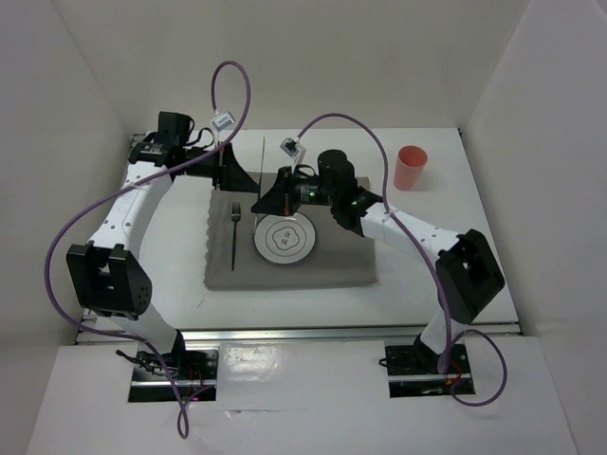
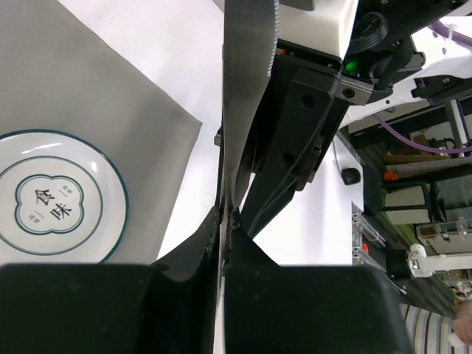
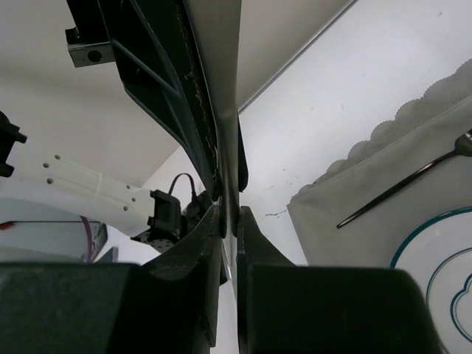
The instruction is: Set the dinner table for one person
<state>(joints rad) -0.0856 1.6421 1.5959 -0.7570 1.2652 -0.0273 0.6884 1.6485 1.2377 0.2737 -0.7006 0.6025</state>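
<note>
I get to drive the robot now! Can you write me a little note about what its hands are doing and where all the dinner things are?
Left gripper: shut on the knife, held up near the far edge of the placemat.
Right gripper: shut on the same knife, close beside the left fingers.
Done: plate on the placemat, fork to its left.
Left: probably one gripper lets go and the knife goes down by the plate. The orange cup stands far right on the dinner table, off the placemat.
</note>
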